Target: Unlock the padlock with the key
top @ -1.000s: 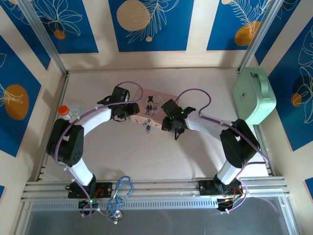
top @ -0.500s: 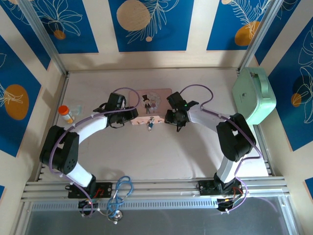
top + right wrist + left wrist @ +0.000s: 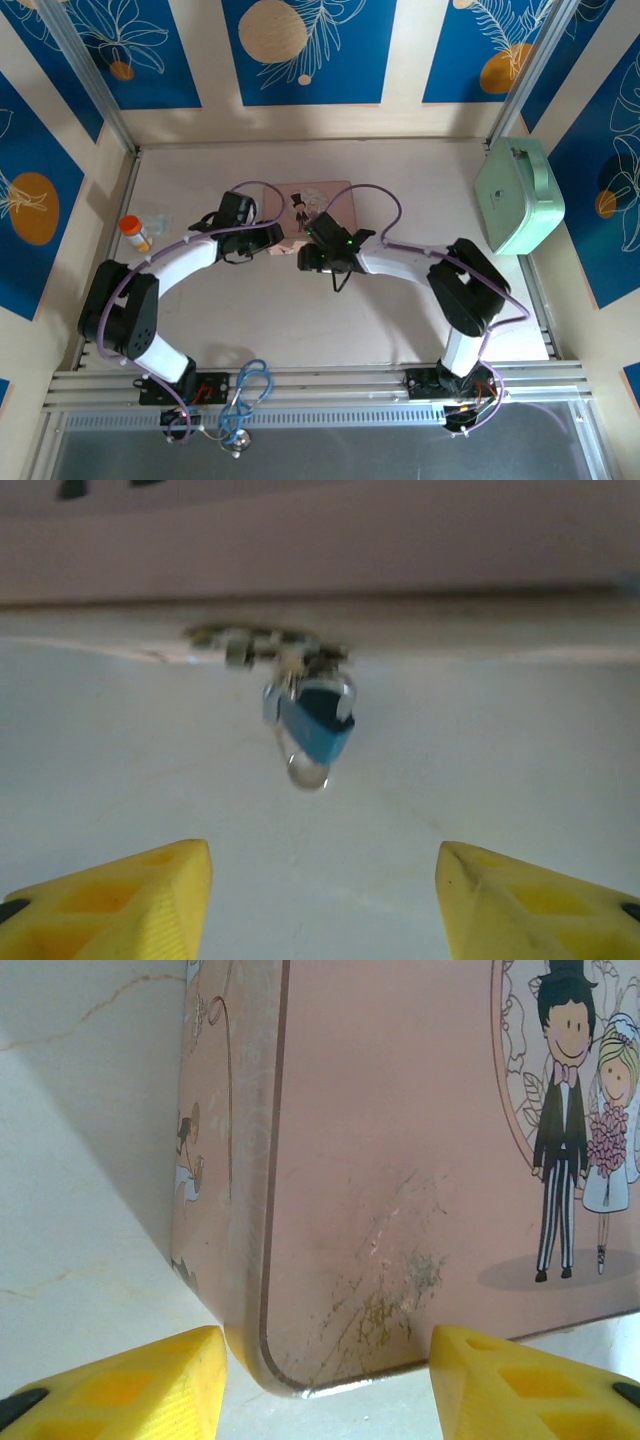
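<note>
The padlock [image 3: 310,712] hangs at the front edge of the pink tin [image 3: 400,1160], just above the table [image 3: 480,780] and straight ahead of the right gripper [image 3: 325,905], whose yellow fingers stand apart with nothing between them. The left gripper [image 3: 325,1385] is likewise parted, straddling the tin's near corner; whether a finger touches the tin is hard to say. The lock looks tiny, hard and light. It is likely to swing on its hanger and slip between smooth pads, so a gentle pinch on the body's flat sides seems the best hold. The view is blurred, so its blue piece [image 3: 318,735] may or may not be the lock's own body.
</note>
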Tool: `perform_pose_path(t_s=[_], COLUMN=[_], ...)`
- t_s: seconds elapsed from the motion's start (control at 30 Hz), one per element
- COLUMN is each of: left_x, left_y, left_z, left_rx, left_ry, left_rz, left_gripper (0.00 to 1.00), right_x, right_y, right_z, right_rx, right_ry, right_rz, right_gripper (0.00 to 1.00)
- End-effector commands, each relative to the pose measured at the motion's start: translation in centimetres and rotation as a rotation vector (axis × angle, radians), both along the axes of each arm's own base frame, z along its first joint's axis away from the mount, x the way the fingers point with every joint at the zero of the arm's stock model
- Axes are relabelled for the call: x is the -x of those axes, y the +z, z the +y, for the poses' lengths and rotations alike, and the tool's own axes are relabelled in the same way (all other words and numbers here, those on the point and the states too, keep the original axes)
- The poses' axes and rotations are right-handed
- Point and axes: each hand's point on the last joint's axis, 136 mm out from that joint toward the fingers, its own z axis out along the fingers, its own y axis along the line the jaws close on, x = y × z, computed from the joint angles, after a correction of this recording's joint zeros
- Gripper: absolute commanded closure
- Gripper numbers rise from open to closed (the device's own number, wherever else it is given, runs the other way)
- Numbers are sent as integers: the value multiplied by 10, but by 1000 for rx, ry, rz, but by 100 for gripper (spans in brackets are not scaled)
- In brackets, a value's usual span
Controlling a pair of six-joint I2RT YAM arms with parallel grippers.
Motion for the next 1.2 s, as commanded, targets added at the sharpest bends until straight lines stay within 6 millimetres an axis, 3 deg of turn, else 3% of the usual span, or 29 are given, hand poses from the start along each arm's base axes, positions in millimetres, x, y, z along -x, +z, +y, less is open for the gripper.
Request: perform_pose_path(t_s=[0.0, 0.17, 0.53, 1.17], left_x=[3, 0, -1, 0], left_y=[9, 7, 2, -5], left_z=[5, 11, 12, 18], left_rx=[23, 30, 26, 27], left_ry=[7, 25, 15, 23], left_rz=[-4, -3, 4, 15], left_gripper=[45, 45, 45, 47], right_x=[-9, -18, -27, -19], right_y=[-10, -13, -21, -25], right_z=[-4, 0, 10, -14], right_rx=[80, 114, 196, 480], right_ry=[-37, -31, -11, -77], right_rz=[-15, -46, -61, 8], right_gripper=[39, 43, 43, 90])
